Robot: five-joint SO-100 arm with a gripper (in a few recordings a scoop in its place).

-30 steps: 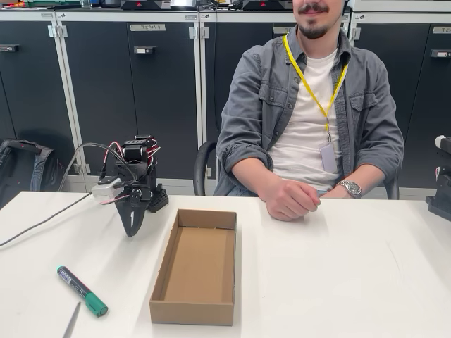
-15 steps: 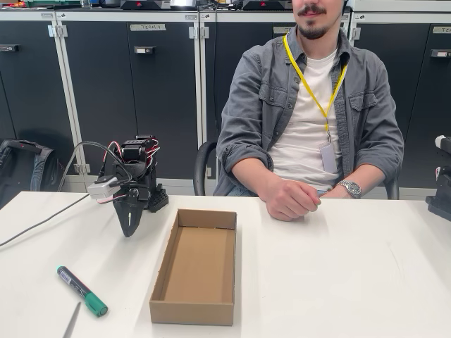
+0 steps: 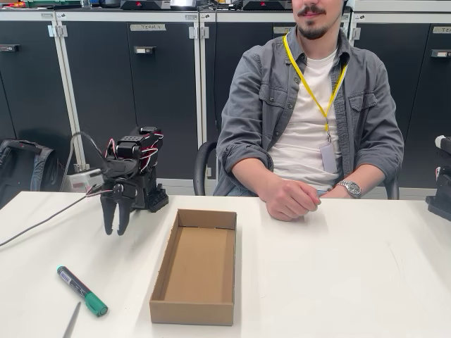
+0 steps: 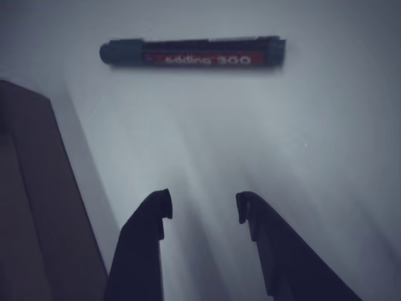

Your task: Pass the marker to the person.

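the gripper (image 3: 113, 227) hangs with fingers apart and empty, above the table (image 3: 338, 274) and well short of the marker (image 3: 82, 290), which lies flat near the front edge beside the box (image 3: 194, 267). a skewed descent could roll the round marker away or catch the thin grey stick (image 3: 71, 322), itself cut off. the wrist view is blurred; the person (image 3: 310, 105) waits behind.

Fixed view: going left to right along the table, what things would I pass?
Thin grey stick → marker → robot's open fingers → empty cardboard box → person's clasped hands → silver wristwatch.
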